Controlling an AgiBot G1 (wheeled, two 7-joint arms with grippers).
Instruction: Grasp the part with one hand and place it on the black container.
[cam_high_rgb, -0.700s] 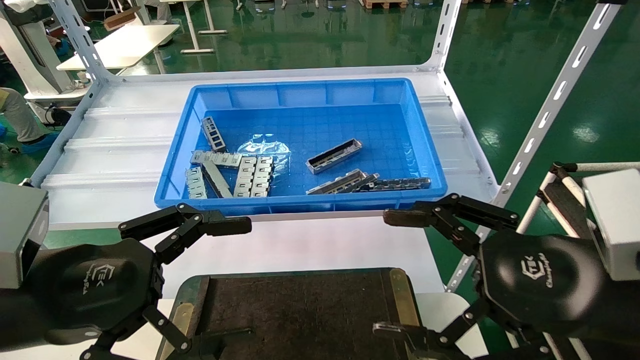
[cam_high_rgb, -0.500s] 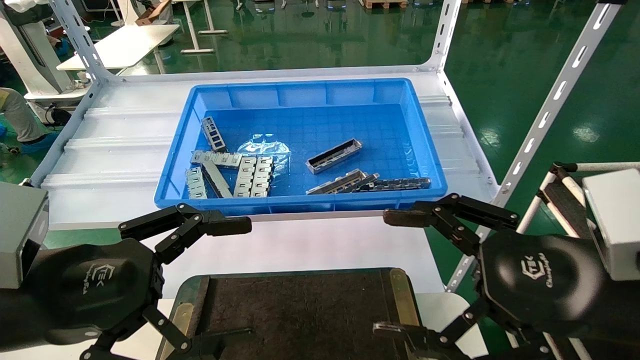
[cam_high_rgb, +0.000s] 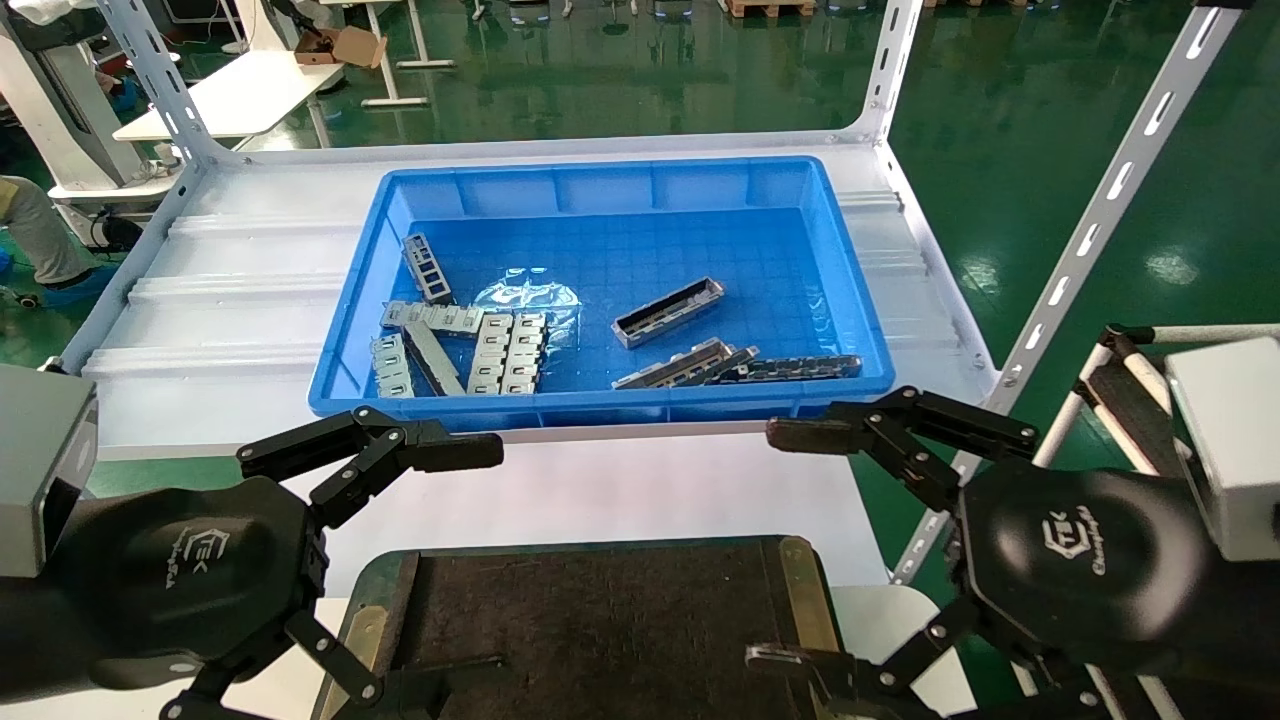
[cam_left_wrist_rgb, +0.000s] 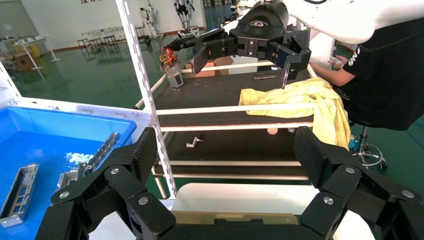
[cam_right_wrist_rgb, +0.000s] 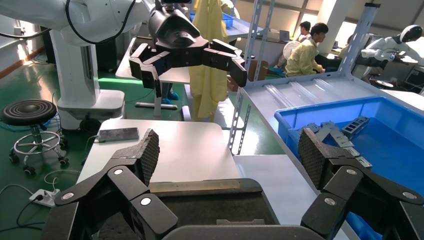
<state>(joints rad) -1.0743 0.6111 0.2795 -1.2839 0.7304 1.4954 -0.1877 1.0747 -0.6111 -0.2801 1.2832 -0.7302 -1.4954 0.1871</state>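
Both grippers poised low at the near edge, fingers spread wide and holding nothing. Left gripper (cam_high_rgb: 455, 560) on the left of the black container (cam_high_rgb: 600, 620), right gripper (cam_high_rgb: 790, 545) on its right, one finger of each reaching over the tray's near corners. Seen across from the right wrist: left gripper (cam_right_wrist_rgb: 192, 62) open in mid-air; from the left wrist: right gripper (cam_left_wrist_rgb: 240, 55) likewise open.

Black container empty-topped here, matte dark surface, brass-coloured strips down both sides, sitting on the white table (cam_high_rgb: 600, 495) just before the shelf.

Out ahead on the pale shelf (cam_high_rgb: 240, 300), the blue bin (cam_high_rgb: 850, 300). Inside it, right of centre, the part (cam_high_rgb: 668, 312): grey slotted channel bar lying flat on the bin floor, angled, apart from its neighbours. Just nearer, two more channel bars (cam_high_rgb: 690, 364) touching side by side, and a darker slotted bar (cam_high_rgb: 800, 367) along the near wall. Over on the left of the bin, a cluster of flat silver slotted plates (cam_high_rgb: 505, 352), plus a patch of glare (cam_high_rgb: 528, 296) beside them.
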